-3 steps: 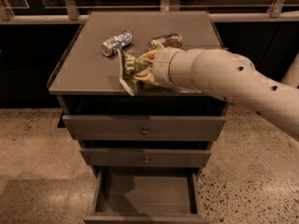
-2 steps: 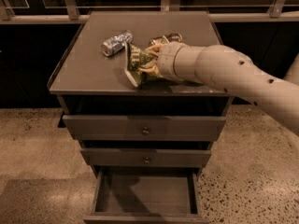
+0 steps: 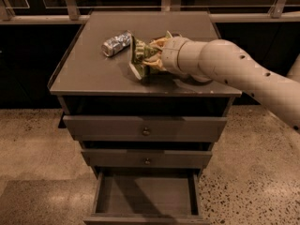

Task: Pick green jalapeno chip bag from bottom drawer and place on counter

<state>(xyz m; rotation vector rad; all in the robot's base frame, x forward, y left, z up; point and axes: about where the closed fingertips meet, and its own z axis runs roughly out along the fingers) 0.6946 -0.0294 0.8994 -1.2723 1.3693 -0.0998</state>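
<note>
The green jalapeno chip bag is on edge over the middle of the counter, its lower end at or just above the surface. My gripper comes in from the right on the pale arm and is opening at the bag's right side. The bottom drawer stands pulled open below, and the part of its dark grey interior that shows holds nothing.
A crushed silver can lies on the counter just left of the bag. The two shallower drawers with round knobs are closed. A railing runs behind the cabinet. Speckled floor surrounds it.
The gripper with the bag has moved a little farther back over the counter, toward the silver can. The drawer has stayed open.
</note>
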